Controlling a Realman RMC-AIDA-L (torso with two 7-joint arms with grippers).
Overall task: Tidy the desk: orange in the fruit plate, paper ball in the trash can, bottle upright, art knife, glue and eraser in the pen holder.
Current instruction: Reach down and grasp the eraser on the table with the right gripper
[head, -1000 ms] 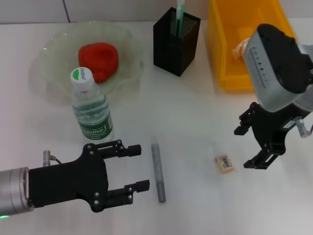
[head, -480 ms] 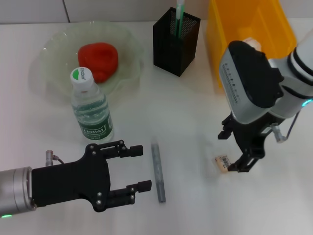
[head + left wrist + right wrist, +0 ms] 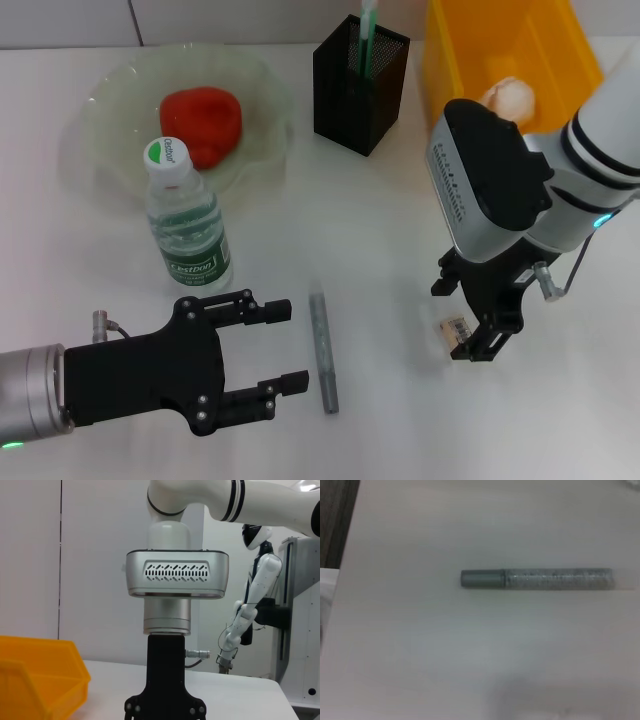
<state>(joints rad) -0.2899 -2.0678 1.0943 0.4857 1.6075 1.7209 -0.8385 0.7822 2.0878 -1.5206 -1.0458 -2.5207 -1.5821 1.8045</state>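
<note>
The right gripper has dropped from the 3 o'clock edge of the white worktop to the small tan eraser with a printed label, which lies at about 5 o'clock from the centre. A second ago it hung well apart from the eraser; now its black fingers are spread, standing on either side of the eraser and not yet pinching it. I judge the eraser pickup is about to begin, and closing on it is the next need.

The left gripper sits at 7 o'clock, unmoved, fingers spread and empty, just beside the grey cylindrical pen-like stick.

The black mesh pen holder waits at 12 o'clock, a green-white stick already in it. The clear plastic bottle with a green label stands upright at 9 o'clock; the orange-red fruit rests in the pale glass fruit plate. The yellow plastic bin at 1 o'clock holds a crumpled paper ball. Only the bin's near wall lies close to the way to the holder.
</note>
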